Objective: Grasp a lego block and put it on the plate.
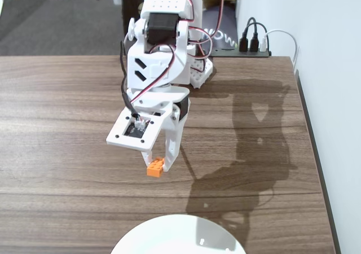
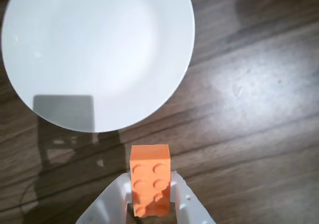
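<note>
An orange lego block with two rows of studs sits clamped between the white fingers of my gripper, its free end sticking out toward the plate. In the fixed view the lego block hangs at the tip of the gripper above the wooden table, casting a shadow to the right. The white round plate fills the upper left of the wrist view, just beyond the block's end. Only the plate's far rim shows at the bottom edge of the fixed view, in front of the gripper.
The brown wooden table ends at its right edge beside a pale wall. Behind the arm's base a black power strip with plugged-in cables lies at the table's back edge.
</note>
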You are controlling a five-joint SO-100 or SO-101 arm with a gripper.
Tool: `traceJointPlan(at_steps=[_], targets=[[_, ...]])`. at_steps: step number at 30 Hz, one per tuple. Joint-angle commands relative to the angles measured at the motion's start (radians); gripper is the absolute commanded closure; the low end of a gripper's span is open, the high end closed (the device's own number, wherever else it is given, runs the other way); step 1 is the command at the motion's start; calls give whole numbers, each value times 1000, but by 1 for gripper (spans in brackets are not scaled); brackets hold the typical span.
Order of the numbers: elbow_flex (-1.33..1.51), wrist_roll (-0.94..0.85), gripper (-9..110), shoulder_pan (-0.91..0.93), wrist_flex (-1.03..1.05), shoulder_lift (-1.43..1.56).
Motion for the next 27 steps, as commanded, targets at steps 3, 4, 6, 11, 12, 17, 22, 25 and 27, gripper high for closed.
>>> traceJointPlan(at_steps=[3, 4, 6, 11, 12, 17, 22, 25, 27], targets=[[-94, -15, 95, 0, -32, -15], [-104, -17, 95, 2, -43, -23], [-130, -20, 95, 2, -74, -44], [-175, -23, 95, 8, -138, -104], [-184, -23, 95, 9, -147, -120], [-235, -23, 95, 14, -179, -209], [-304, -35, 95, 3, -187, -304], [-351, -38, 95, -15, -187, -362], [-383, -34, 95, -26, -187, -402]])
